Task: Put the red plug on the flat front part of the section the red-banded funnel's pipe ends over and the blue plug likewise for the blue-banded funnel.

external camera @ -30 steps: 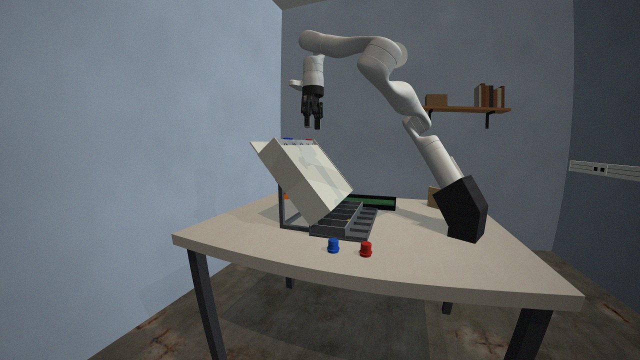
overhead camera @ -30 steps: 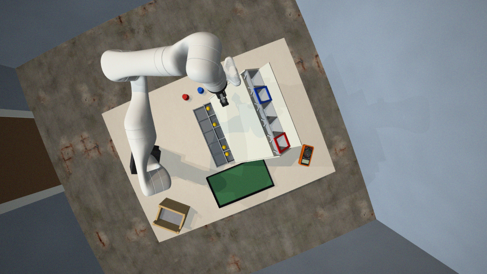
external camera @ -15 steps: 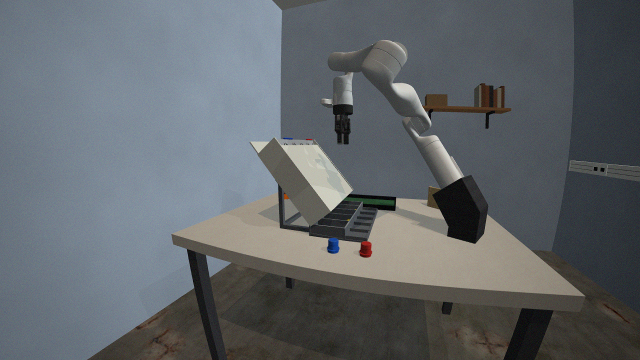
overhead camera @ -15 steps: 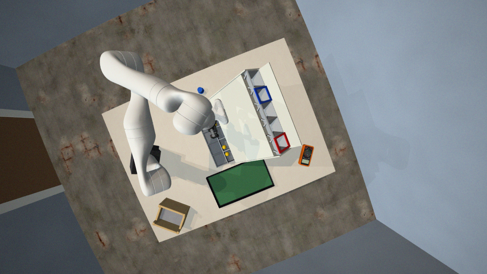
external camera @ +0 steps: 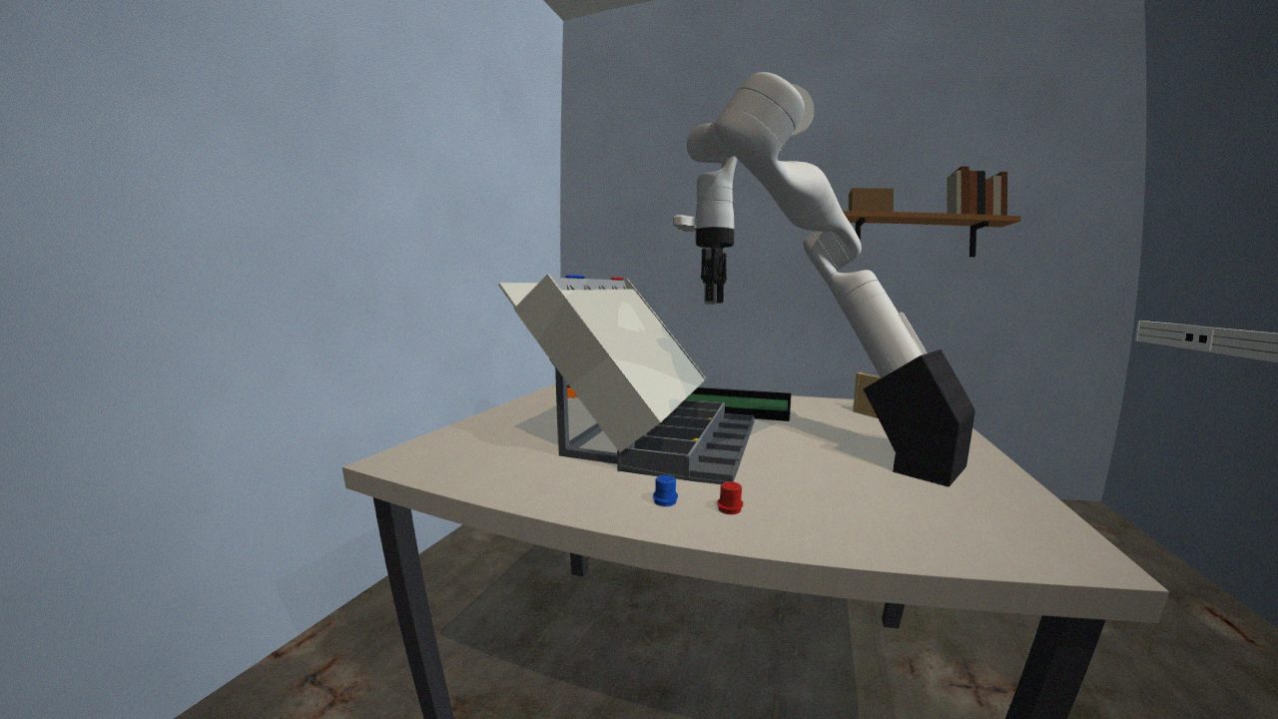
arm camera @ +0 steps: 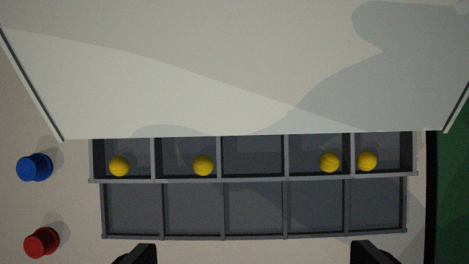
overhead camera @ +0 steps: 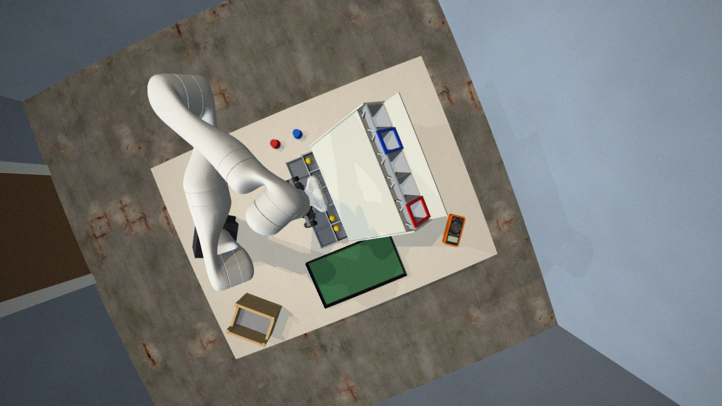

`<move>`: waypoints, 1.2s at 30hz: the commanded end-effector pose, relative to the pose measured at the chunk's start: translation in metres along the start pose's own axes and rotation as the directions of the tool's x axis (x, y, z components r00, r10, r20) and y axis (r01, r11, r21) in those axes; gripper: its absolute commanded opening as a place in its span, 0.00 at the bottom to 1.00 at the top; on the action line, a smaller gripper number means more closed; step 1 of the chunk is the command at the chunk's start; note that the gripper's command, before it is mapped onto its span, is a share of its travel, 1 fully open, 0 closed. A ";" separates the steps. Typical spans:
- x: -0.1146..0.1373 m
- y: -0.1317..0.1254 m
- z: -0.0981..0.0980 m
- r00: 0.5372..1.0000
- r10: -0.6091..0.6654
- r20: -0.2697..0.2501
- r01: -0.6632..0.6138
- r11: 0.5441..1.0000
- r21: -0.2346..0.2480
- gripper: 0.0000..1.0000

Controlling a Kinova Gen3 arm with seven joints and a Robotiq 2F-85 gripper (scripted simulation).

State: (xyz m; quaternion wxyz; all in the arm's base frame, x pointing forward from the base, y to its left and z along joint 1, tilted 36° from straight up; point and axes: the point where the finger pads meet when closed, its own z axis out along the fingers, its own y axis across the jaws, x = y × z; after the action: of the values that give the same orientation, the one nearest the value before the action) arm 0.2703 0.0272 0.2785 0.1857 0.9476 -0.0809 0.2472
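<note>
Wrist view: showing the gripper [overhead camera: 303,202] [external camera: 713,297] [arm camera: 253,253] with jaws standing wide, holding nothing. Hovering well above the flat front parts [overhead camera: 325,233] [external camera: 715,464] [arm camera: 253,208], pointing down.

Just ahead, seeing four yellow marbles [overhead camera: 308,160] [external camera: 696,439] [arm camera: 203,165] in the row of sections [overhead camera: 340,241] [external camera: 659,462] [arm camera: 256,178]: lying one each in both end sections and their inner neighbours, with none visible in the middle section. Under the cover [overhead camera: 353,176] [external camera: 625,349] [arm camera: 183,92], not seeing the pipes.

Farther out, finding the red plug [overhead camera: 274,144] [external camera: 730,497] [arm camera: 34,246] and blue plug [overhead camera: 297,133] [external camera: 664,490] [arm camera: 28,168] standing on the table beside the row, neither yet placed. In the green tray [overhead camera: 365,291] [external camera: 777,406] [arm camera: 431,183], seeing no marble.

At the top, noting the red-banded funnel [overhead camera: 409,216] [external camera: 617,279] and blue-banded funnel [overhead camera: 381,143] [external camera: 575,277].

Judging step in hand: probably finishing marble tests and reading landings, before starting on plugs. Not telling from here which marble belongs to which funnel, so relying on a known drop order. Next, if matched: moving over a plug, lowering wide, closing on it squarely, setting it upright on the matching front part. Risking a wrong match by assuming straight pipes.

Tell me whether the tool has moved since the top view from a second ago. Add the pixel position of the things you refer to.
Yes. In the top view, the tool [overhead camera: 303,203] [external camera: 713,300] [arm camera: 253,253] went from over the white cover [overhead camera: 370,202] [external camera: 625,358] [arm camera: 183,99] to over the gray compartments [overhead camera: 325,234] [external camera: 655,459] [arm camera: 256,179].
</note>
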 end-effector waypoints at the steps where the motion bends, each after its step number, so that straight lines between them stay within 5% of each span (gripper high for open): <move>1: -0.002 0.004 -0.001 1.000 0.002 0.001 -0.002 1.000 0.002 1.00; 36: 0.000 0.001 0.000 1.000 0.005 -0.002 -0.005 1.000 0.006 1.00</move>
State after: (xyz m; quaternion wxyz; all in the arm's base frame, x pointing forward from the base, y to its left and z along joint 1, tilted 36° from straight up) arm 0.2698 0.0265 0.2785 0.1823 0.9477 -0.0823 0.2486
